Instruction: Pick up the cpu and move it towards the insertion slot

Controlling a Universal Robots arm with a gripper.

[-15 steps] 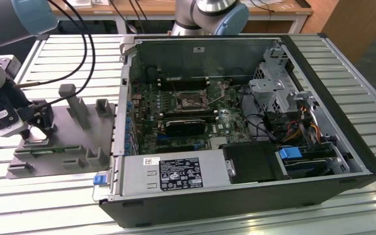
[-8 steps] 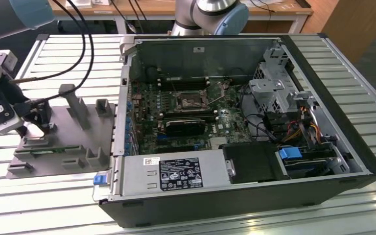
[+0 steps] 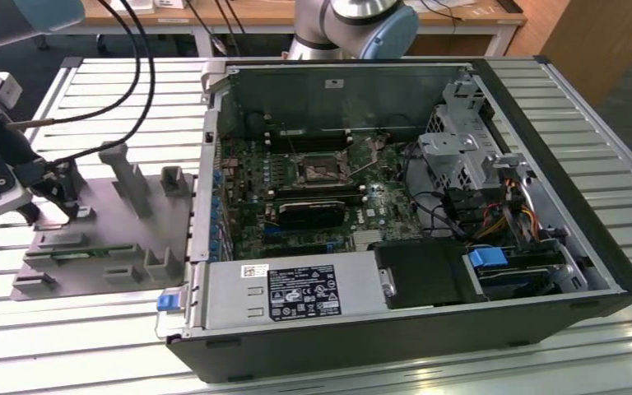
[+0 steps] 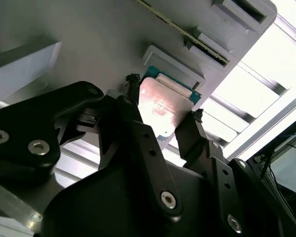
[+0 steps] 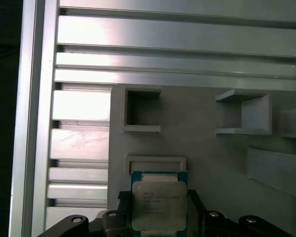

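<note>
Two opposite edges of the cpu (image 4: 163,106) are clenched in the end effector (image 4: 165,97) (presumably to spare its faces)

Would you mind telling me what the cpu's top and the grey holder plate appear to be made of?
The top of the cpu looks like silvery metal with a soft reflective sheen. The holder plate is probably matte grey plastic, evenly dull with moulded pockets.

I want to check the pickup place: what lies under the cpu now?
Under the cpu is the grey holder plate, with a raised grey ledge beside one edge. The chip covers the spot directly beneath, so whether it touches the plate cannot be seen.
</note>
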